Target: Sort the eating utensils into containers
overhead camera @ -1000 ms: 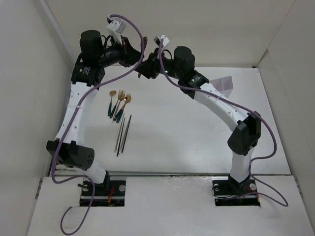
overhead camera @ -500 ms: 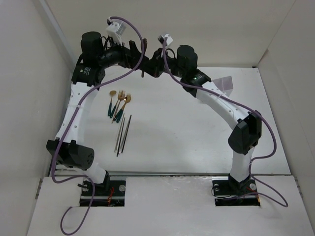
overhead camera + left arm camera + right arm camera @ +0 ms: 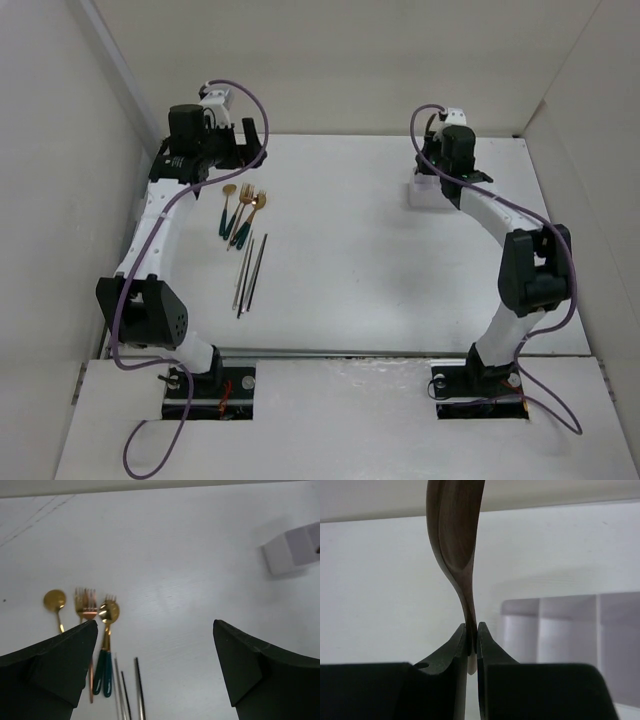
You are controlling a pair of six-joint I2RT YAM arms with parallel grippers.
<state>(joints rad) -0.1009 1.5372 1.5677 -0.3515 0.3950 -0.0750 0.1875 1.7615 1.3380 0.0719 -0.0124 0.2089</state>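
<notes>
Several utensils are seen from above, clustered on the table by the left arm, well apart from the container, at which the right arm ends.

At the left wrist, the left gripper is spread wide and empty. Gold spoons, forks and chopsticks lie unsorted below.

At the right wrist, the right gripper is clamped on a brown utensil beside the compartments, whose contents cannot be made out. Most of the sorting is judged to remain.
</notes>
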